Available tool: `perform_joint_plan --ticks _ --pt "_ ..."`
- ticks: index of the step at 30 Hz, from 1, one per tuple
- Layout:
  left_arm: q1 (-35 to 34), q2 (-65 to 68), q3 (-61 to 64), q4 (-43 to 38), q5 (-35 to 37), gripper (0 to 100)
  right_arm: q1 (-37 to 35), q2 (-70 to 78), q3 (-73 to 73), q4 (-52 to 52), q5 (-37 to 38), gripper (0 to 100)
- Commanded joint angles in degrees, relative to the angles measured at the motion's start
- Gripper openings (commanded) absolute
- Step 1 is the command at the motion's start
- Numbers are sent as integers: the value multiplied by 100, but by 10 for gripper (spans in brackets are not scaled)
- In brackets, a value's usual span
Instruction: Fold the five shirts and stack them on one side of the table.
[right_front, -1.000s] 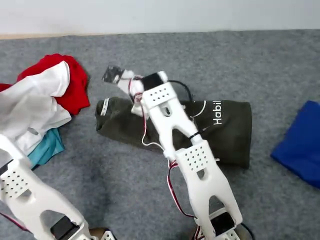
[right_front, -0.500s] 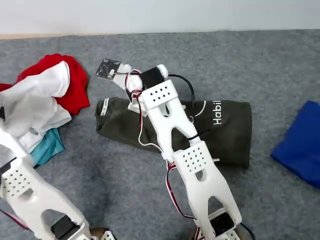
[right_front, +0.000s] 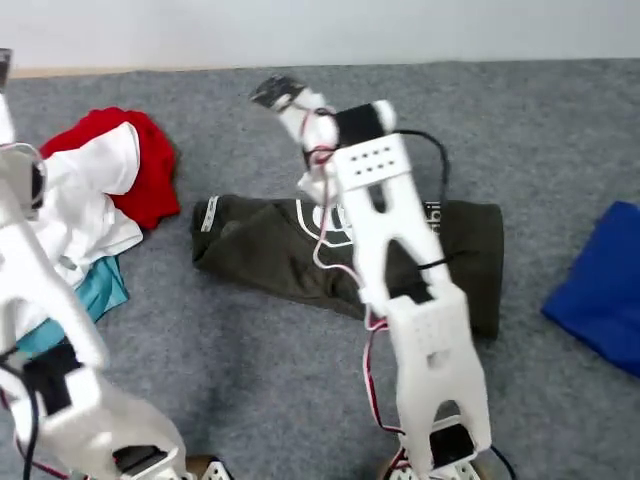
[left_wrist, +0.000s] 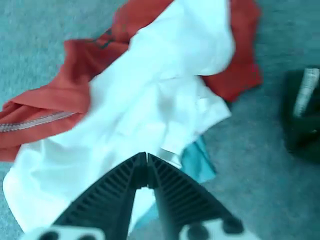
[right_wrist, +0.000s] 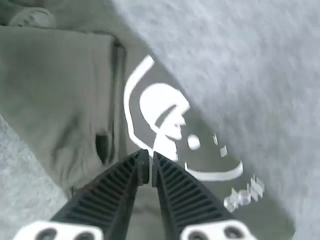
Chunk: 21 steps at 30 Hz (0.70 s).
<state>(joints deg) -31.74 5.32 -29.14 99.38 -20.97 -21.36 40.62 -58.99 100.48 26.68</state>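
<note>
right claw (right_wrist: 147, 160) pinched closed, holding nothing, above the dark olive printed cotton shirt (right_front: 260, 250) lying mid-table. left claw (left_wrist: 147, 162) closed too, empty, over the crumpled white shirt (left_wrist: 150, 100) piled on the red shirt (left_wrist: 75, 85) and teal shirt (left_wrist: 197, 162). royal blue shirt (right_front: 600, 290) lies at the table's far right edge.

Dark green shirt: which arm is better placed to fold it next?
Right. The right gripper hangs shut over the dark green shirt; the left gripper is off to the side, over the white shirt.

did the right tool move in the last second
Yes. The right tool moved from the collar end of the dark olive fabric shirt up and to the right, over its printed part.
</note>
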Motion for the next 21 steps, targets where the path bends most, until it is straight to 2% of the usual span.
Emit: perform_joint_plan --ticks 1,5,9,11,17,21 --pt "273 -1169 655 114 -35 23 444 -1147 1011 259 -492 24" --pt "255 -2057 1613 105 -44 98 892 -1833 2312 242 -967 28" --pt "-35 -2673 2325 105 -97 117 1411 -1991 2840 224 -1213 44" --pt "-202 -2848 2589 105 -246 119 1701 -1956 2910 171 -1556 101" --pt "-571 -2945 2905 105 -422 119 2246 -1305 2901 -57 -3279 294" --pt "-721 -2954 2897 105 -492 119 2290 -743 2892 -48 -3719 349"
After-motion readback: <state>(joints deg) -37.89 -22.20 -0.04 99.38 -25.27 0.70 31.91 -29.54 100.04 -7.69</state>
